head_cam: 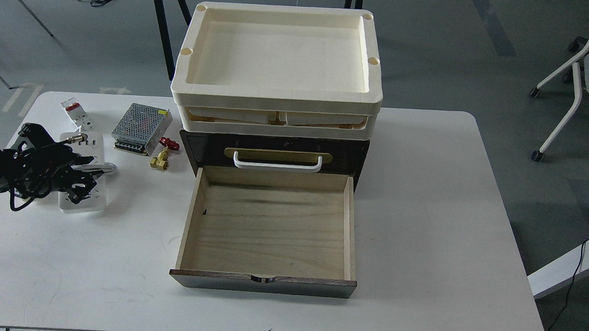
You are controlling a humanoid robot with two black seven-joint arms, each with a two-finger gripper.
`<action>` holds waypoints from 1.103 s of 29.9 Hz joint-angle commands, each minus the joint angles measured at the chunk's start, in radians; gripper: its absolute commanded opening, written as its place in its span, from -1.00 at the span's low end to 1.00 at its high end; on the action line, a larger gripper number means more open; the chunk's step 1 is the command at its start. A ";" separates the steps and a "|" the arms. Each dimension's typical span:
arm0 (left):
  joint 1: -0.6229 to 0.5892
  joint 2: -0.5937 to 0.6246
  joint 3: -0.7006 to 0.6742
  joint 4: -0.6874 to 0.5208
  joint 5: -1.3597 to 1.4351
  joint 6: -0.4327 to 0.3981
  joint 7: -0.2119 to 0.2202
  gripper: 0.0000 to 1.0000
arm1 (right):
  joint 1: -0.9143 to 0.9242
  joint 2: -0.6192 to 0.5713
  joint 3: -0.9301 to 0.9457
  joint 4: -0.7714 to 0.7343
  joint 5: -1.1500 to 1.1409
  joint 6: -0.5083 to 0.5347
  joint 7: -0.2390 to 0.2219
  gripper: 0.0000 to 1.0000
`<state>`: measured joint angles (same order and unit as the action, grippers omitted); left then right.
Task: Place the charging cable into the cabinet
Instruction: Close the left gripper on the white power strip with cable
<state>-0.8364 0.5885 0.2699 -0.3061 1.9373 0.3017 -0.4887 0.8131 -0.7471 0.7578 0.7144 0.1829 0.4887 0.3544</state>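
The charging cable (89,203) is a white power strip with its cord wound round the middle. It lies flat on the table at the far left. My left gripper (83,177) is low over its middle, with dark fingers spread to either side of the wound cord, and it covers much of the strip. The cabinet (201,147) is dark brown and stands mid-table. Its pale wood drawer (270,230) is pulled fully out and is empty. A white handle (277,162) sits on the closed drawer above. My right gripper is out of view.
Cream trays (277,95) are stacked on the cabinet. A mesh power supply box (141,121) and a brass valve with a red knob (162,157) lie between the strip and the cabinet, and a small white switch with a red tab (76,112) lies just beyond the far end of the strip. The table edge (0,132) is close on the left.
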 commanded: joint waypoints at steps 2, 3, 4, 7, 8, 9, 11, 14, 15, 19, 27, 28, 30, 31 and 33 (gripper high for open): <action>0.000 -0.001 0.000 0.001 0.000 0.000 0.000 -0.42 | 0.000 0.000 0.000 -0.003 0.000 0.000 0.001 0.99; 0.000 -0.001 0.000 0.001 0.000 0.000 0.000 -0.45 | 0.000 0.000 0.000 -0.001 0.001 0.000 0.000 0.99; 0.000 0.002 0.000 0.001 0.000 0.000 0.000 -0.47 | 0.000 0.000 0.000 -0.003 0.001 0.000 0.000 0.99; 0.000 0.002 0.000 0.001 0.000 0.000 0.000 -0.53 | -0.002 0.000 0.000 -0.001 0.001 0.000 0.000 0.99; 0.000 0.002 0.000 0.001 0.000 0.000 0.000 -0.54 | -0.002 0.000 0.000 -0.003 0.000 0.000 0.000 0.99; 0.000 0.002 0.000 0.001 0.000 0.000 0.000 -0.57 | -0.002 0.000 0.000 -0.003 0.001 0.000 0.000 0.99; 0.000 0.002 0.000 0.001 0.000 0.002 0.000 -0.61 | -0.002 -0.005 0.000 -0.003 0.001 0.000 0.001 0.99; 0.000 0.002 0.000 0.001 0.000 0.011 0.000 -0.72 | -0.002 -0.008 0.000 -0.001 0.001 0.000 0.000 0.99; 0.000 0.002 0.000 0.001 0.000 0.014 0.000 -0.75 | -0.002 -0.009 0.000 -0.003 0.001 0.000 0.001 0.99; 0.000 -0.001 0.000 0.001 0.000 0.016 0.000 -0.83 | -0.002 -0.009 0.000 -0.001 0.001 0.000 0.001 0.99; 0.000 0.002 0.002 0.002 0.000 0.039 0.000 -0.99 | -0.005 -0.015 0.000 -0.001 0.001 0.000 0.001 0.99; 0.000 0.002 0.000 0.002 0.000 0.043 0.000 -1.00 | -0.003 -0.017 0.000 -0.001 0.001 0.000 0.001 0.99; 0.000 0.002 0.000 0.005 0.000 0.054 0.000 -1.00 | -0.005 -0.017 0.000 -0.001 0.001 0.000 0.001 0.99; 0.000 0.002 0.000 0.013 0.000 0.057 0.000 -1.00 | -0.005 -0.017 0.000 0.000 0.001 0.000 0.001 0.99; -0.001 0.002 0.000 0.019 -0.001 0.059 0.000 -1.00 | -0.006 -0.018 0.000 0.000 0.001 0.000 0.001 0.99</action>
<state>-0.8360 0.5896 0.2706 -0.2955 1.9373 0.3556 -0.4887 0.8089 -0.7636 0.7578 0.7140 0.1841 0.4887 0.3560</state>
